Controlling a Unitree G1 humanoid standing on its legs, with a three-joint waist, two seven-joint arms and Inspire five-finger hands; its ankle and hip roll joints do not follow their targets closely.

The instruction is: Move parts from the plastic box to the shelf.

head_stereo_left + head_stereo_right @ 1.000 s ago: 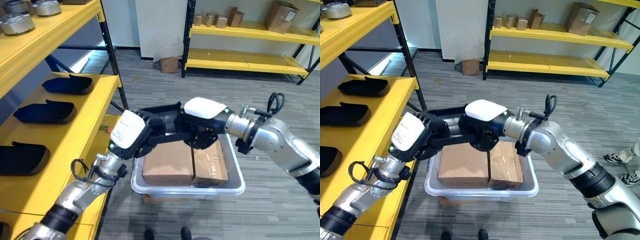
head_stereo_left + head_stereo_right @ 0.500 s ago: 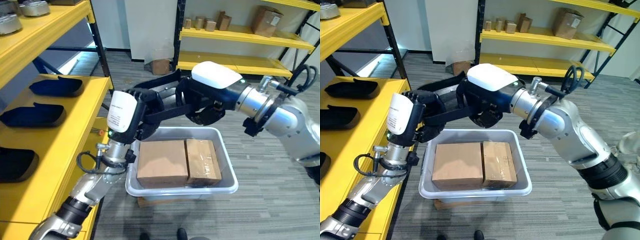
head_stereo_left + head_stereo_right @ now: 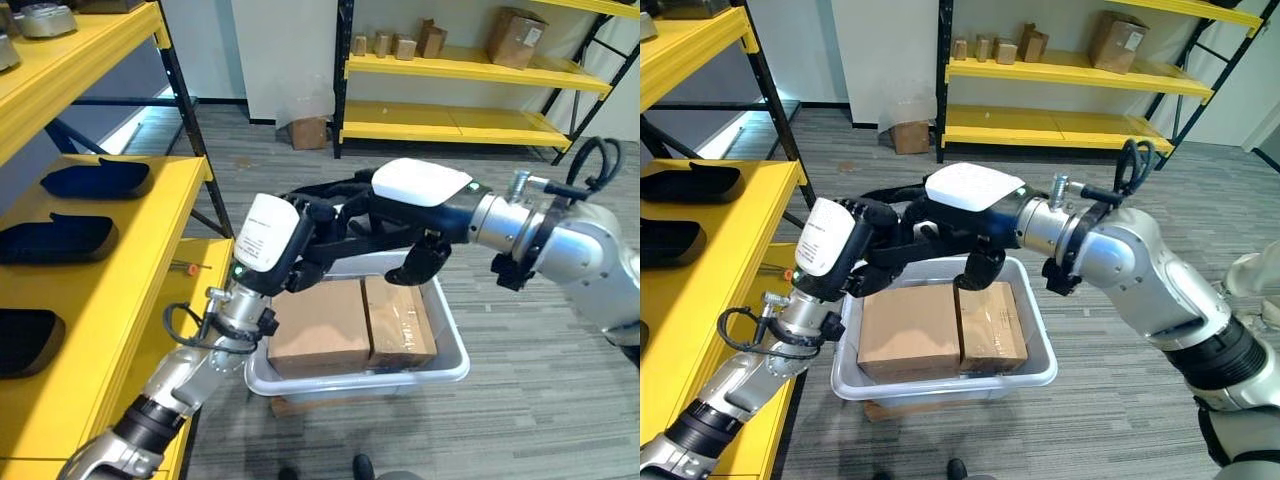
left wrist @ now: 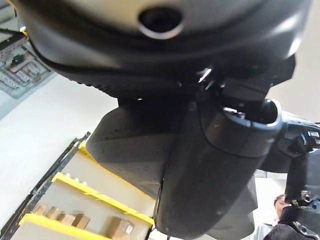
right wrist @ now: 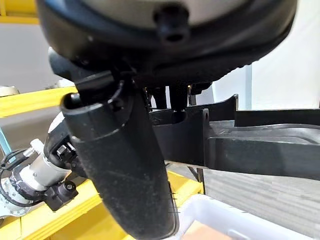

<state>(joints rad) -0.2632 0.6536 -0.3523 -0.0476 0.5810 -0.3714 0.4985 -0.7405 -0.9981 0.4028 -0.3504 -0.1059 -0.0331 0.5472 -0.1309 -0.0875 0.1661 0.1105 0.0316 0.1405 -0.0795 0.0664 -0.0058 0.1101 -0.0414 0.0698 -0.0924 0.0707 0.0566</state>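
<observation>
both arms reach forward and meet, the left hand (fingers curled) gripping and the right hand opening.

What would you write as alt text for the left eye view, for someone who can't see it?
The robot's left hand holds, and its right hand lets go of, a long black part above a white plastic box containing two cardboard boxes. At the left stands a yellow shelf with similar black parts on it.
</observation>
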